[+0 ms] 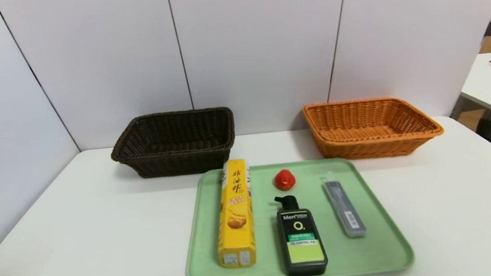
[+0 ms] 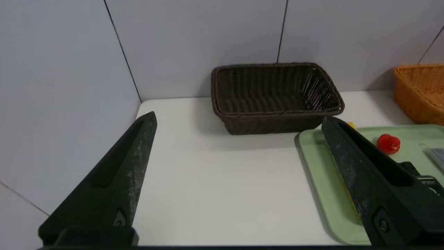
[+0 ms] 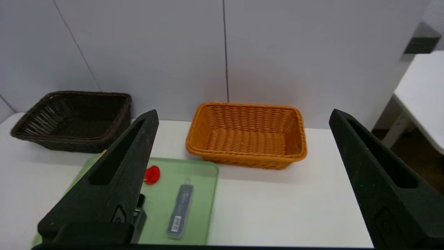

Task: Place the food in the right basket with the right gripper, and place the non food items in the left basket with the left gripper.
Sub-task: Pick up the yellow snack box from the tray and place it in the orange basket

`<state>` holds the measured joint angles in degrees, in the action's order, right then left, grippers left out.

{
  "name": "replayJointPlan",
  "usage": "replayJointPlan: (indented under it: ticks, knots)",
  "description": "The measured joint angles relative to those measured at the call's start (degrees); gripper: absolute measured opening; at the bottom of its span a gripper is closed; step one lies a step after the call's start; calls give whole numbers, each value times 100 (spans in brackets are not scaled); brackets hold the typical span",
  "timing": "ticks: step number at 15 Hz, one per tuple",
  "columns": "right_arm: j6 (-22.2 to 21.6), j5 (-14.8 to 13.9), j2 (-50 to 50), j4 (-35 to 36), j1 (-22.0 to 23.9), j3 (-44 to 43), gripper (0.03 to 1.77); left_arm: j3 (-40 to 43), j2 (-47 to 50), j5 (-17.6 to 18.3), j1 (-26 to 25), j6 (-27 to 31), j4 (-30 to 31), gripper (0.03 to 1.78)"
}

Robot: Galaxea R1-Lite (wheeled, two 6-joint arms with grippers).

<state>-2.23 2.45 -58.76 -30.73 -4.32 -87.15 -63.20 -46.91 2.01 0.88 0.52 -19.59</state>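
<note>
I have not started yet. Both baskets are empty: the brown basket [image 1: 174, 142] on my left and the orange basket [image 1: 370, 127] on my right, at the back of the desk [image 1: 80, 244]. All four things lie on the green tray [image 1: 373, 252]. The yellow cookie box [image 1: 234, 213] is food, so it goes right. The red toy [image 1: 284, 179], the black bottle [image 1: 301, 241] and the grey case [image 1: 344, 209] go left. The bottle says "Men" and has a big "O". The box has writing I cannot read. My left gripper [image 2: 239, 121] and right gripper [image 3: 244, 116] are both spread wide, holding nothing, near the front of the desk
</note>
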Motion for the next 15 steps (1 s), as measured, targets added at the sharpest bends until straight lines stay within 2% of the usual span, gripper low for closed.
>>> replayJointPlan:
  ticks: [2,3,6,8,10,11,13,15]
  knots:
    - [-352,-130,-1150,-866,-472,-1428,170,-207,-553,0,16,-62,-177,169]
    - [-527,-311,-1649,-1201,-877,-1891,170,-210,-728,-1,39,-82,-188,169]
    - [-1193,-1143,-3016,-1657,-2363,-2417,170,-17,-1020,-141,405,-83,-194,169]
    - [-1893,-1542,-3779,-1703,-3145,-2500,170,272,-1091,-485,868,-116,-179,169]
    - [-2643,-1651,-4391,-1720,-3667,-2528,170,562,-1113,-881,1252,-171,-168,169]
    - [-2971,-1673,-4670,-1727,-3881,-2533,170,675,-1119,-972,1348,-206,-162,169]
    - [-3482,-1680,-5097,-1731,-4172,-2542,170,868,-1113,-991,1445,-223,-33,169]
    - [-4005,-1553,-5398,-1686,-4392,-2542,170,1036,-1091,-995,1469,-223,74,169]
